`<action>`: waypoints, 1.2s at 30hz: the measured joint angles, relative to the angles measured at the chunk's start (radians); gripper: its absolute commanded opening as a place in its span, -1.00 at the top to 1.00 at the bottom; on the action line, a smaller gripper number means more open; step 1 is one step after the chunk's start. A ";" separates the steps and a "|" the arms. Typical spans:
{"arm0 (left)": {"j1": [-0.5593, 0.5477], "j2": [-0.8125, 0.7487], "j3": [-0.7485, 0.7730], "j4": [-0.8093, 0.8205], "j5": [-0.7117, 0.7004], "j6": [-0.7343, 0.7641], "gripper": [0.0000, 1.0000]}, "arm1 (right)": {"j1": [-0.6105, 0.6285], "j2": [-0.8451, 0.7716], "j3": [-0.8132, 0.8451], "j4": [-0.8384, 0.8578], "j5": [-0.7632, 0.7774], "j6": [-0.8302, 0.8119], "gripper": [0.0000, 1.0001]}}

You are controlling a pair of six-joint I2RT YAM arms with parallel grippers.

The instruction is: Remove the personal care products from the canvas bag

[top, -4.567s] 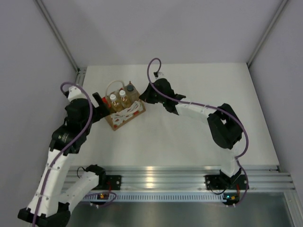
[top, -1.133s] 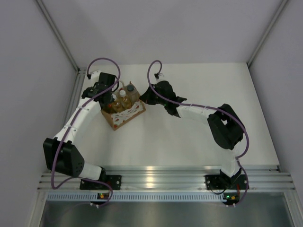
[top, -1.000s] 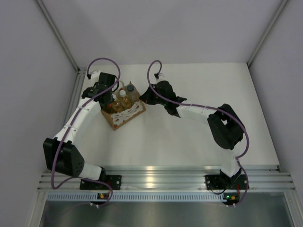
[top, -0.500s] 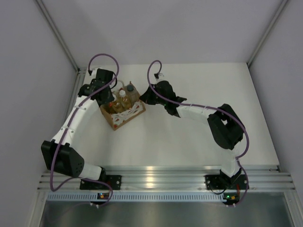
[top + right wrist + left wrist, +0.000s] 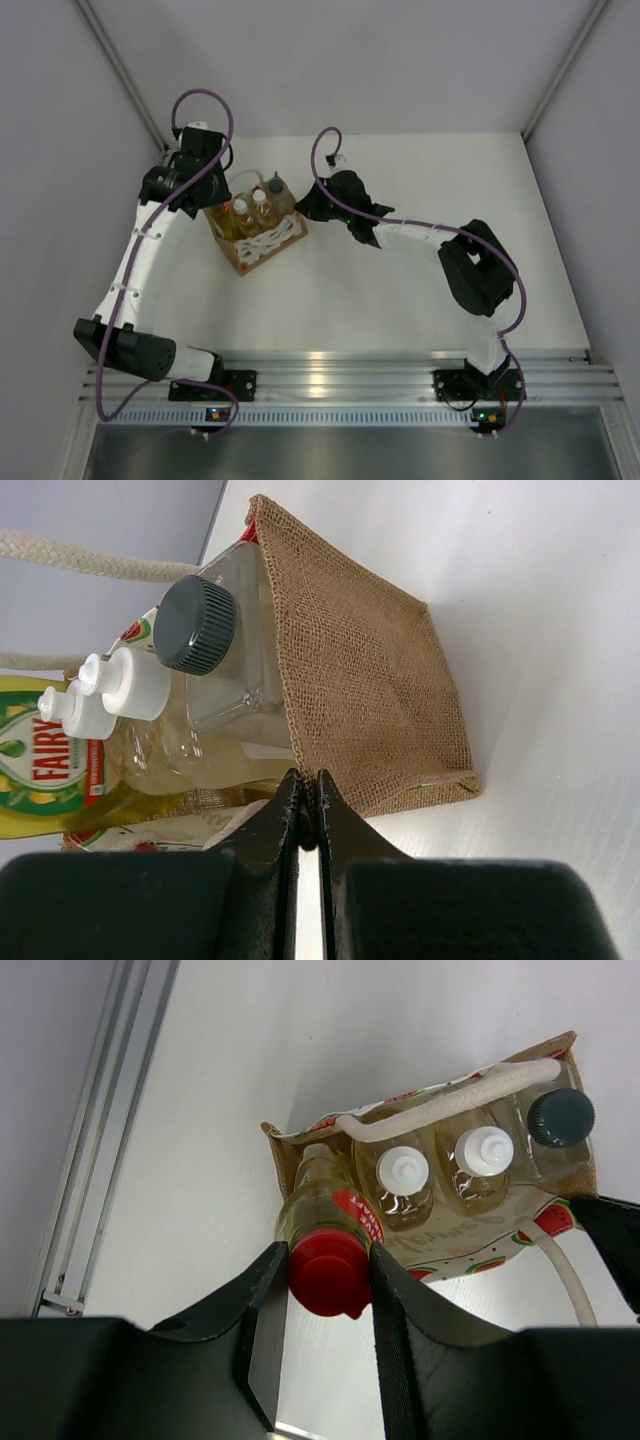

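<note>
White table [image 5: 400, 290], grey walls [image 5: 350, 60]: left gripper [image 5: 327, 1280] clenched on the red cap [image 5: 325, 1270] of the yellow bottle [image 5: 325, 1210], canvas bag [image 5: 450, 1250] just beyond its fingertips (two amber bottles [image 5: 405, 1175] and clear bottle [image 5: 560, 1120] inside). Right gripper [image 5: 308, 815] pinched shut on the bag's rim.

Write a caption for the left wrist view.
Left pincer shut on the red cap of the yellow bottle; three more bottles stand in the canvas bag.
</note>
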 measured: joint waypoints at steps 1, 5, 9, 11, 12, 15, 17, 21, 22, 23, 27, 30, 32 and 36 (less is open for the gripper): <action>0.000 -0.005 0.019 -0.013 0.006 0.004 1.00 | 0.000 0.000 0.001 0.000 0.000 0.000 1.00; 0.000 -0.042 0.100 -0.063 0.026 0.022 1.00 | 0.000 0.000 0.013 -0.016 0.000 0.000 1.00; 0.000 -0.087 0.190 -0.091 0.060 0.025 1.00 | 0.000 0.002 0.019 -0.026 0.000 0.000 1.00; 0.000 -0.114 0.218 -0.093 0.086 0.023 1.00 | 0.002 0.002 0.019 -0.026 0.000 -0.001 1.00; 0.000 -0.134 0.227 -0.093 0.107 0.022 1.00 | 0.002 0.002 0.022 -0.029 0.000 -0.001 1.00; -0.003 -0.177 0.229 -0.103 0.161 0.021 1.00 | 0.002 0.005 0.032 -0.043 0.001 -0.001 1.00; -0.003 -0.201 0.225 -0.117 0.198 0.021 1.00 | 0.003 0.006 0.035 -0.047 0.001 -0.001 1.00; -0.005 -0.253 0.182 -0.139 0.251 0.021 1.00 | 0.004 0.008 0.040 -0.053 0.002 -0.002 1.00; -0.005 -0.266 0.171 -0.147 0.264 0.023 1.00 | 0.004 0.008 0.045 -0.060 0.002 -0.002 1.00; -0.005 -0.278 0.163 -0.156 0.277 0.023 1.00 | 0.004 0.008 0.049 -0.066 0.003 -0.003 1.00; -0.005 -0.339 0.093 -0.172 0.329 0.025 1.00 | 0.004 0.008 0.054 -0.076 0.005 -0.005 1.00; -0.005 -0.386 0.017 -0.178 0.357 0.027 1.00 | 0.005 0.011 0.068 -0.093 0.005 -0.010 1.00; -0.005 -0.411 -0.043 -0.177 0.367 0.027 1.00 | 0.005 0.013 0.074 -0.103 0.005 -0.011 1.00; -0.005 -0.427 -0.145 -0.184 0.364 0.021 1.00 | 0.005 0.015 0.084 -0.117 0.005 -0.013 1.00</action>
